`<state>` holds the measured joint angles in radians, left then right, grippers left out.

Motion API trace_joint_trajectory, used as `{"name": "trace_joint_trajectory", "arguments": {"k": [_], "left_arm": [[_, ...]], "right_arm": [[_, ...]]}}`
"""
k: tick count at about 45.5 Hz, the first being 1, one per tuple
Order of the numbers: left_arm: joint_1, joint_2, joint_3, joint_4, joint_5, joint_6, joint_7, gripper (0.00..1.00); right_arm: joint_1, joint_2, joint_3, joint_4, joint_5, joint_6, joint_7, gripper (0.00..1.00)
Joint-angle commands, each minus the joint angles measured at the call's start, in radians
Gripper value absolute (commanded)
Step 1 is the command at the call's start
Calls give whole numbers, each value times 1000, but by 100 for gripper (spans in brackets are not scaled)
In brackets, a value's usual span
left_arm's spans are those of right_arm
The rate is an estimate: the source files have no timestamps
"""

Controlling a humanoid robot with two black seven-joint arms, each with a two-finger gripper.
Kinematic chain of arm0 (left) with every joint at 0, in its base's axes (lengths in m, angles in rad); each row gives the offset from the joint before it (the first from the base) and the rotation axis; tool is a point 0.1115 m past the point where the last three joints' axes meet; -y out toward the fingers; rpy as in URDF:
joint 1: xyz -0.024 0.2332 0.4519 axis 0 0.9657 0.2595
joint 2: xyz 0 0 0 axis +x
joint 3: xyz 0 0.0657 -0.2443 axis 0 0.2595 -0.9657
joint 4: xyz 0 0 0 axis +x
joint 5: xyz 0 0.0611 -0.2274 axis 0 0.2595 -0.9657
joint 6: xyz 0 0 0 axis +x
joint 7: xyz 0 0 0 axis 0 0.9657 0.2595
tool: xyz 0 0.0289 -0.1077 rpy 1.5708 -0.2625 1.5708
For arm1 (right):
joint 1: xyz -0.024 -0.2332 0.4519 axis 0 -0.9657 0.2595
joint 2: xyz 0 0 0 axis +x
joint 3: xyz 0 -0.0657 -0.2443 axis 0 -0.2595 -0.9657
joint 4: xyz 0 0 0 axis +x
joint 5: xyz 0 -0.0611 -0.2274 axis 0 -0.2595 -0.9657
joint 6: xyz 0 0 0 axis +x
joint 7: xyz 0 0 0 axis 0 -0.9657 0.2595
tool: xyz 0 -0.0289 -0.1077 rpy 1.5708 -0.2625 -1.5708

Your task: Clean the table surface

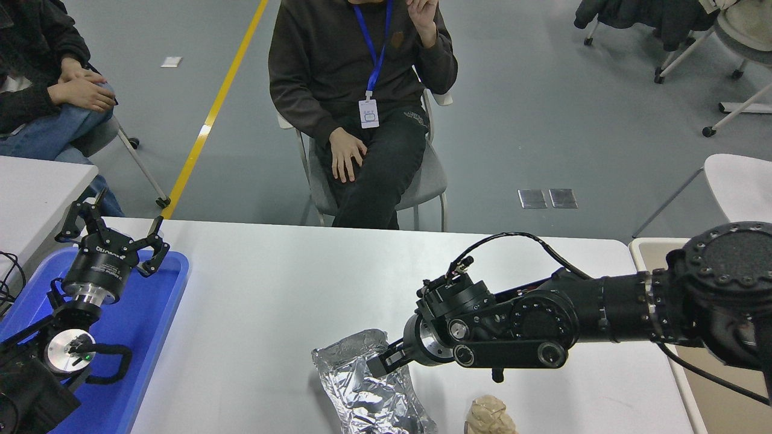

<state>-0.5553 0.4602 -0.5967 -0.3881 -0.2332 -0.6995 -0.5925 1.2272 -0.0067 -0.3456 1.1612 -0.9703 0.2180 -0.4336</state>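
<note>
In the head view the crumpled foil bag lies on the tabletop near its front edge, looking light, crinkly and easily crushed, best pinched at its upper rim, where the right claw hovers, spread unclear, while the left claw hangs spread above the blue tray far left of the bag.

Table surface: large, smooth, light grey-white rectangular top with rounded corners, level, widest thing in view. Spreads beneath and on all sides of the right gripper, mostly bare to its left and beyond it. Far edge well beyond the pincer; near edge cut off by the frame below it.
</note>
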Motion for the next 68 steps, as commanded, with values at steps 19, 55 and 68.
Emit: {"name": "trace_joint_trajectory", "arguments": {"k": [19,55,68], "left_arm": [[0,0,0,0,0,0,0,100],[0,0,0,0,0,0,-1,100],[0,0,0,0,0,0,-1,100]], "right_arm": [[-124,7,34,-101,1,-23,-10,94],[-132,7,47,-77,18,-12,-2,91],[-184,7,42,-80,2,-20,4,79]]}}
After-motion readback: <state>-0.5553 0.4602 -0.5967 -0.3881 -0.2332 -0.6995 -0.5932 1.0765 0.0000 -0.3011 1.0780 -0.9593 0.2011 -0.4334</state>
